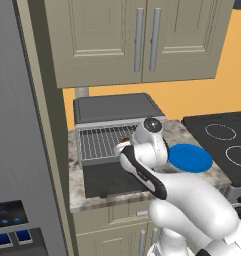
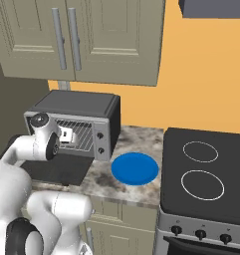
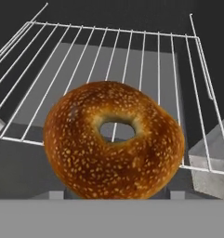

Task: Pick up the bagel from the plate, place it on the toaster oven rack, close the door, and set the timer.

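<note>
Hand view: a seeded, golden-brown ring bagel (image 3: 112, 142) fills the lower centre, over the thin silver wire rack (image 3: 146, 51). Whether my jaws pinch it, I cannot tell.

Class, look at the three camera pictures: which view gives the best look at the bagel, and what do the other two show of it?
The hand view: the bagel appears large and close, seeds and hole clear, over the toaster oven rack. The left base view gives just a small brown sliver beside the arm. In the right base view I cannot make it out behind the arm.
</note>
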